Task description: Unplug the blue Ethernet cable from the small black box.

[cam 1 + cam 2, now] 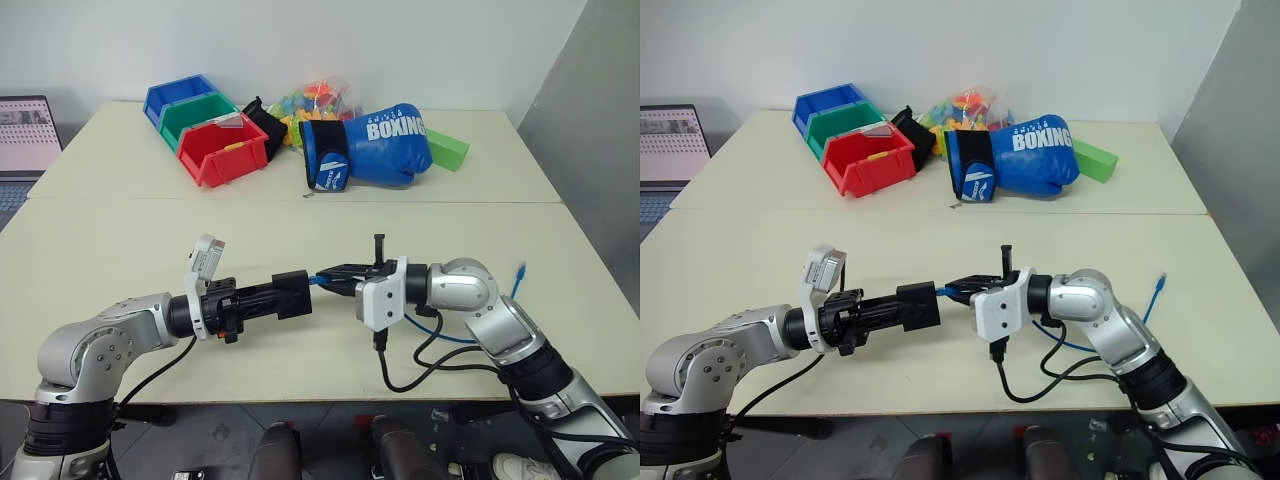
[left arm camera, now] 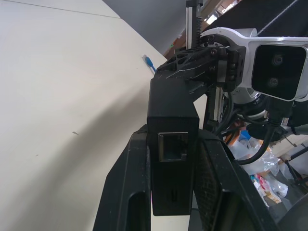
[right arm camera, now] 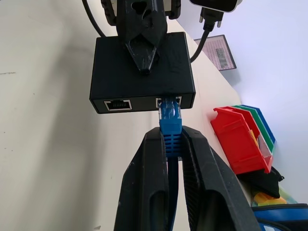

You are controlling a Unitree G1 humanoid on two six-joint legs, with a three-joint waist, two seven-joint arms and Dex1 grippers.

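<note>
The small black box (image 1: 292,293) is held well above the table, with my left gripper (image 1: 283,298) shut on its sides. In the left wrist view the box (image 2: 171,120) sits between my black fingers (image 2: 127,183) with one bare port facing the camera. My right gripper (image 1: 322,278) faces it from the right, shut on the plug of the blue Ethernet cable (image 3: 170,122). That plug sits in a port of the box (image 3: 139,72). The cable (image 1: 442,337) trails under my right arm, and its free end (image 1: 519,270) lies on the table.
At the back of the table stand red (image 1: 222,150), green and blue bins, a black pouch (image 1: 266,125), a bag of colourful pieces (image 1: 315,100), a blue boxing glove (image 1: 375,145) and a green block (image 1: 448,148). A laptop (image 1: 28,135) sits at the far left.
</note>
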